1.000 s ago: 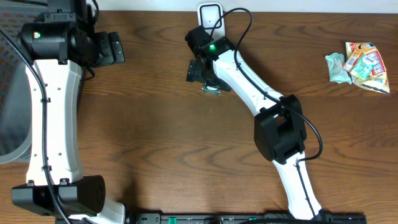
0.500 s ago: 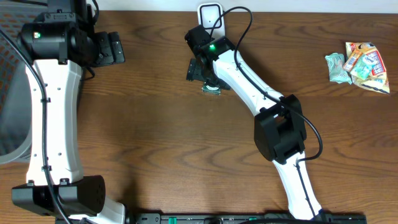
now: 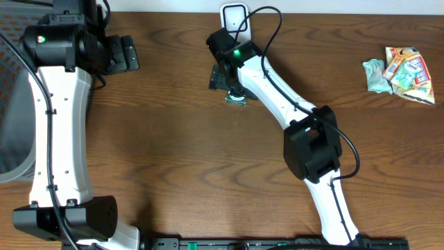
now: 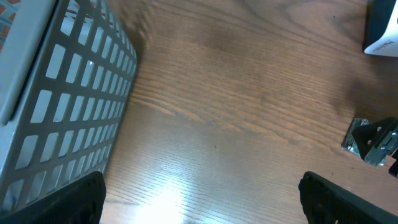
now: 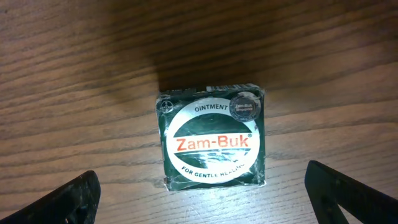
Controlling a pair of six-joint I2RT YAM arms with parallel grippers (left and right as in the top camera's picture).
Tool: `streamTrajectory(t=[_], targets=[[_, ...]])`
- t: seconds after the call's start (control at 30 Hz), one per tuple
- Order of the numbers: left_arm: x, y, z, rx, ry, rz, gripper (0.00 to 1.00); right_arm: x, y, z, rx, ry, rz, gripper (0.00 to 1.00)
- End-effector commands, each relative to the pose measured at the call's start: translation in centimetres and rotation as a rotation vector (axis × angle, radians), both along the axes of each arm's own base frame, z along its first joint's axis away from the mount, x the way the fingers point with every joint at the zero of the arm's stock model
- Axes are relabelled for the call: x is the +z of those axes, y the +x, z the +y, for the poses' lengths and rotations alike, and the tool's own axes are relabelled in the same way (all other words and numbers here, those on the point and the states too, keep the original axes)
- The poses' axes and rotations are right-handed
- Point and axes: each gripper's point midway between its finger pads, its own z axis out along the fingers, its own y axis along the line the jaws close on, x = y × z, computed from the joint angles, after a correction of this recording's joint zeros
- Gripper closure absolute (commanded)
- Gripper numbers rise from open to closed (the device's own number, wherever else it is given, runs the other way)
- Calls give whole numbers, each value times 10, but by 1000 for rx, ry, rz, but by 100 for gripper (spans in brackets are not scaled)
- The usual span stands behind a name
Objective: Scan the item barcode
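Note:
The item is a small dark green Zam-Buk ointment box (image 5: 211, 138) lying flat on the wooden table, label up; no barcode shows on this face. My right gripper (image 5: 199, 190) hovers over it, open, with its fingers (image 5: 62, 202) wide apart on either side and nothing held. In the overhead view the box (image 3: 236, 99) peeks out just below the right gripper (image 3: 223, 78). The white scanner (image 3: 234, 17) stands at the table's far edge, just behind. My left gripper (image 3: 125, 54) is open and empty at the far left, and in its own view (image 4: 199, 196) it sits over bare wood.
A grey slatted basket (image 4: 62, 93) stands left of the left gripper, on the table's left side (image 3: 10, 104). Several snack packets (image 3: 402, 71) lie at the far right. The scanner's base (image 4: 382, 31) shows in the left wrist view.
The right gripper has shifted very slightly over the box. The left arm and the box have not moved.

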Motion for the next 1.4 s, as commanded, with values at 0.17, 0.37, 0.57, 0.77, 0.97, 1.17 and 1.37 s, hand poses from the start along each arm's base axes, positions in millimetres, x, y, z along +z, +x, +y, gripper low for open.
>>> streamTrajectory(t=[0.17,0.37,0.57,0.77,0.97,1.17,1.37], targets=[[-3,0,4,19,10,8,2,-8,1,-1,-4,-28,-3,1],[-3,0,4,20,10,8,2,-8,3,0,-4,-23,-10,1],[-3,0,4,19,10,8,2,-8,3,0,-4,-21,-13,1],[-3,0,4,19,10,8,2,-8,3,0,-4,-23,-11,1],[-3,0,4,20,10,8,2,-8,2,0,-4,-23,-9,4],[-3,0,4,19,10,8,2,-8,2,0,-4,-24,-9,3],[-3,0,4,19,10,8,2,-8,1,-1,-4,-26,-5,4]])
